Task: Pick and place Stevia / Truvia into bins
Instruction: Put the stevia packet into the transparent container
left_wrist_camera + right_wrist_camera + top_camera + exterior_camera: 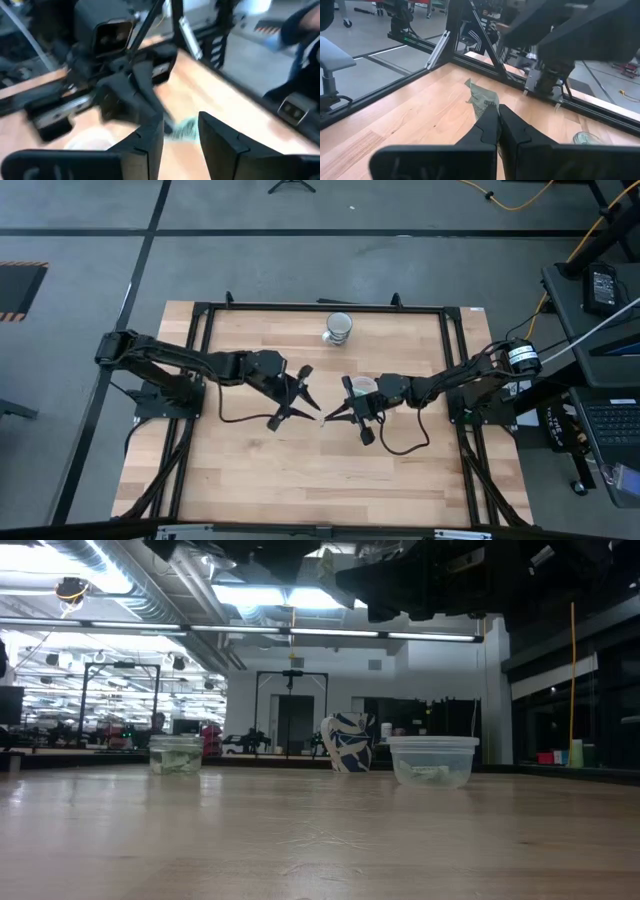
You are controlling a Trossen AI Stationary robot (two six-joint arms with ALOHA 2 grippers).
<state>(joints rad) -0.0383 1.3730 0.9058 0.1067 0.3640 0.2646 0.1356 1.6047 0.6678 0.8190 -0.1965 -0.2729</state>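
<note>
My right gripper (498,112) is shut on one light green Stevia packet (482,99) and hangs over the table's middle (330,417). My left gripper (181,134) is open and faces it from the table's left (300,392); the packet (184,129) shows just beyond its fingers, apart from them. In the low view both grippers are high above the wood. There a small clear cup (175,754) and a wider clear cup (433,760) stand on their bases, each with greenish packets inside. One clear cup (362,386) shows beside my right wrist. My right gripper pinches the packet between its two fingertips (490,117), by the packet's near end (486,106). The fingers come level from the table's right. The packet sticks out past the fingertips, bent and crumpled, lifted clear of the table.
A white cup with a blue pattern (338,327) stands near the table's far edge (347,742). A black frame (320,307) runs around the tabletop. A black cable (405,445) hangs in a loop from my right arm. Bare wood (300,480) lies toward the near edge.
</note>
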